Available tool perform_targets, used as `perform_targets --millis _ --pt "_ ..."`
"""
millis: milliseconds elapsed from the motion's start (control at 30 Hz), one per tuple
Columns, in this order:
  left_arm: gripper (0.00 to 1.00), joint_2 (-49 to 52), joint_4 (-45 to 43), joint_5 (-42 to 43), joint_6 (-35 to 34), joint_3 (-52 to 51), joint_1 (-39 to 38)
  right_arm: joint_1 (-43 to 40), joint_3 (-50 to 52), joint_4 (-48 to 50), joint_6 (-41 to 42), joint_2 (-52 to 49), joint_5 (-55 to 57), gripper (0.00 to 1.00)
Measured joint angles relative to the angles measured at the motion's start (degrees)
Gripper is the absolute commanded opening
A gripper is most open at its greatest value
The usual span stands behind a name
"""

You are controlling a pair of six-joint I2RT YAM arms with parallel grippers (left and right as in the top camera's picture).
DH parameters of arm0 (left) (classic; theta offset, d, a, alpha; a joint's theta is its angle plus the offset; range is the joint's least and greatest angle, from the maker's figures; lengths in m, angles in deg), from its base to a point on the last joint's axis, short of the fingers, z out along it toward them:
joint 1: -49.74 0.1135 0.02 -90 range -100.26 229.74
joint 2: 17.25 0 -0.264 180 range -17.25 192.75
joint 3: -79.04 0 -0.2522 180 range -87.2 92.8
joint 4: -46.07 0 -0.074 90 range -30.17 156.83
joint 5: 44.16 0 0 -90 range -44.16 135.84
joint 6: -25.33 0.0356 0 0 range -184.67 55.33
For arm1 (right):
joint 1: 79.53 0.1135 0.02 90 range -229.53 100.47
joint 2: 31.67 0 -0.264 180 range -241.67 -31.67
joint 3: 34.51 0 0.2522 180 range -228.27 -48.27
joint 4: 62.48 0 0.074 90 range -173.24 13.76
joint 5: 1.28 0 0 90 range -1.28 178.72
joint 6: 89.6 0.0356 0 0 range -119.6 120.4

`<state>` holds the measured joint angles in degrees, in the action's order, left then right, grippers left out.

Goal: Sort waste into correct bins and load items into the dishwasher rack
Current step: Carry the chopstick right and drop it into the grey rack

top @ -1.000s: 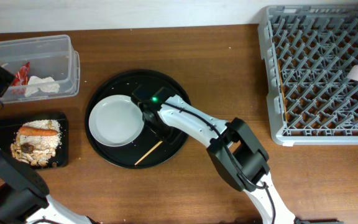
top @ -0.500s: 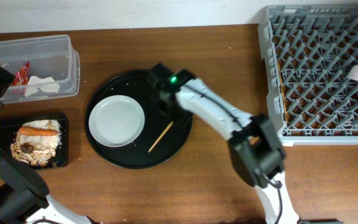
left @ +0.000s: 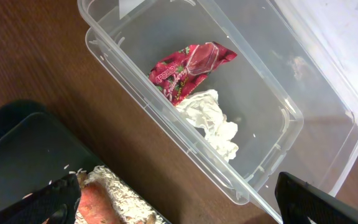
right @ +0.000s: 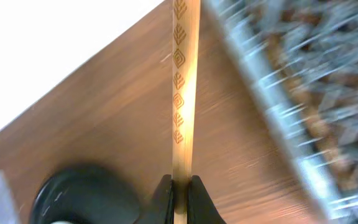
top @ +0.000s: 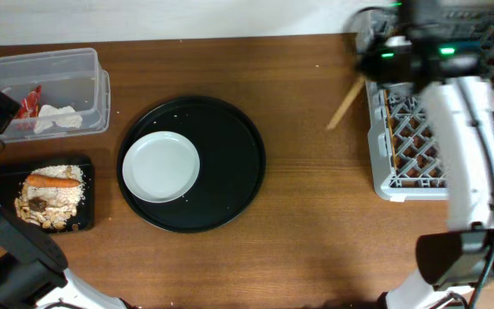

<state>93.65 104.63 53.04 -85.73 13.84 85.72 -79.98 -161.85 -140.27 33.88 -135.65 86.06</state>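
At the far left we saw the left gripper (left: 182, 199) with its jaws spread wide and nothing between them. Beneath it sat the clear tub (top: 93, 86), with the red wrapper (left: 188, 68) and the crumpled tissue (left: 213, 121) lying inside. Just beside the tub lay the black tray (top: 3, 176), which carried the carrot (top: 54, 181) and the rice crumbs (top: 74, 197). In the middle, the white plate (top: 161, 166) rested on the left half of the round black tray (top: 234, 163). Further right, the right gripper (right: 179, 186) was clamped tight on a chopstick (right: 184, 87). It held the chopstick over the table, just beside the left edge of the dishwasher rack (top: 382, 172).
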Motion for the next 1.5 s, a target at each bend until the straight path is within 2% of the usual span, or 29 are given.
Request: perform_targets --millis 200,400,567,733,1000,1033,1100,1167,1300,1500 --pt "0.99 0.0 0.0 0.0 0.0 0.0 0.0 -8.4 0.0 0.9 -11.6 -0.2 -0.5 0.04" --pt "0.99 0.0 0.0 0.0 0.0 0.0 0.0 -9.0 0.0 3.2 -29.5 -2.2 -0.9 0.04" --pt "0.99 0.0 0.0 0.0 0.0 0.0 0.0 -9.0 0.0 4.7 -39.6 -6.1 -1.2 0.04" --pt "0.99 0.0 0.0 0.0 0.0 0.0 0.0 -9.0 0.0 5.9 -43.5 -11.2 -1.3 0.04" --pt "0.99 0.0 0.0 0.0 0.0 0.0 0.0 -9.0 0.0 5.8 -44.5 -18.4 -1.3 0.06" --pt "0.99 0.0 0.0 0.0 0.0 0.0 0.0 -9.0 0.0 5.8 -44.5 -19.0 -1.3 0.11" --pt "0.99 0.0 0.0 0.0 0.0 0.0 0.0 -9.0 0.0 5.8 -44.7 -19.4 -1.3 0.45" --pt "0.99 0.0 0.0 0.0 0.0 0.0 0.0 -9.0 0.0 5.8 -44.6 -19.5 -1.4 0.98" --pt "0.99 0.0 0.0 0.0 0.0 0.0 0.0 -9.0 0.0 5.2 -44.1 -19.5 -1.4 0.98" --pt "0.99 0.0 0.0 0.0 0.0 0.0 0.0 -9.0 0.0 5.0 -36.6 -19.0 -5.4 0.98"
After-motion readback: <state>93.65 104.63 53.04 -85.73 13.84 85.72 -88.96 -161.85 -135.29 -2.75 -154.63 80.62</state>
